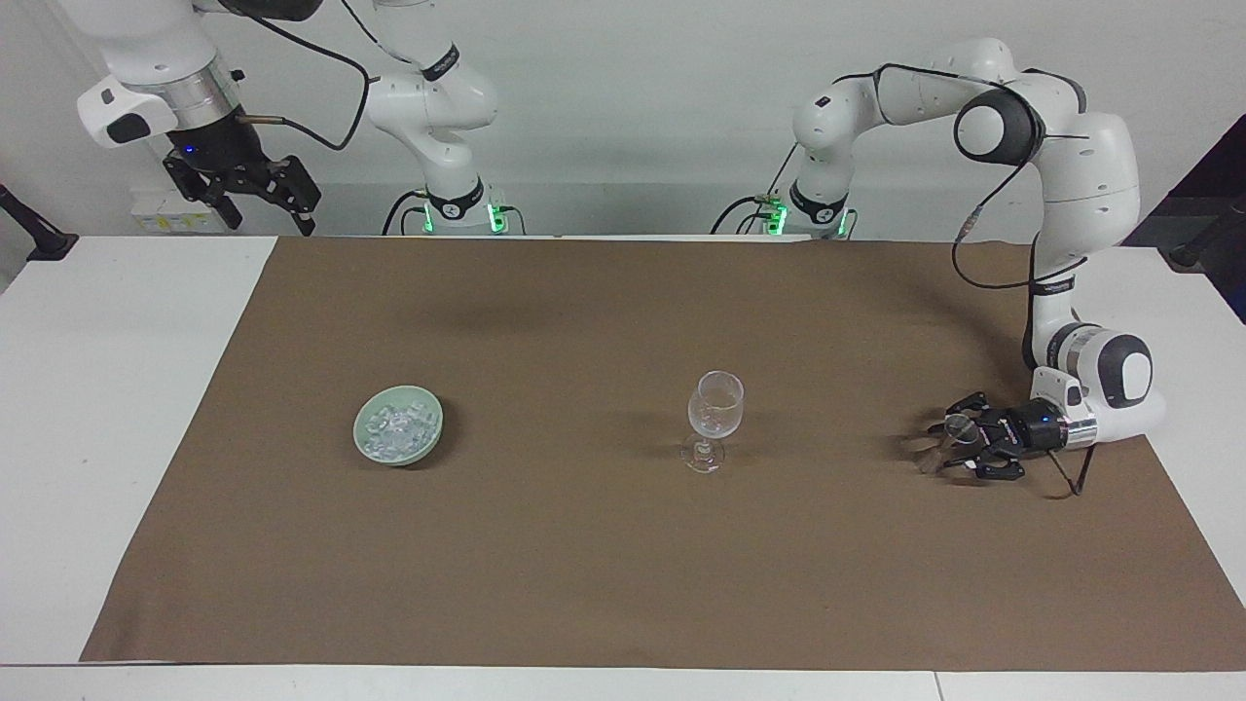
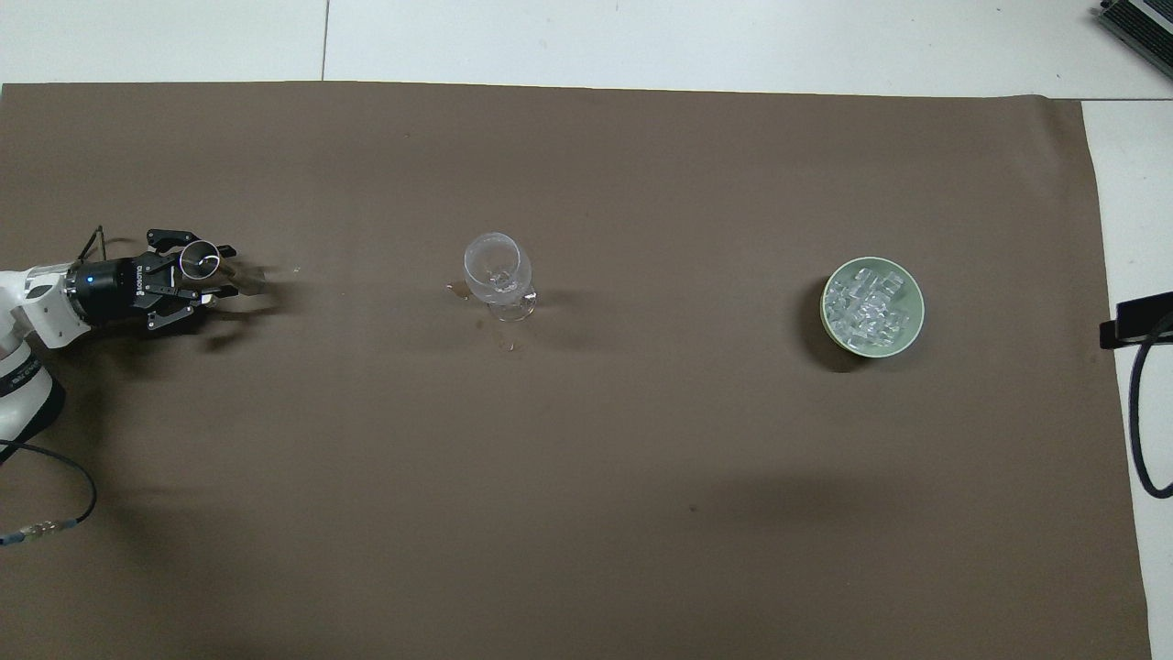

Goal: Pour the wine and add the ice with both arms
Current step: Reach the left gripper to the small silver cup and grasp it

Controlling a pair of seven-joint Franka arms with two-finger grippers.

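Ice point(image 1: 398, 426) lies heaped in a green bowl point(image 1: 429, 435) on the brown mat point(image 1: 623, 565), toward the right arm's end of the desk. A stemmed glass point(image 1: 714, 419) stands upright mid-mat. The left hand point(image 1: 946, 443) lies low at its own end, fingers around a small metal jigger point(image 2: 201, 261); whether they grip it I cannot tell. The right hand point(image 1: 255, 198) waits raised, fingers wide.

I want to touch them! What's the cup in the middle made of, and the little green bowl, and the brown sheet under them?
The stemmed cup looks like clear glass: the brown shows through it and its rim glints. The green bowl looks like glazed ceramic, smooth and pale, though it could be plastic. The brown sheet looks like matte paper or thin card: flat, dull, with no shine.
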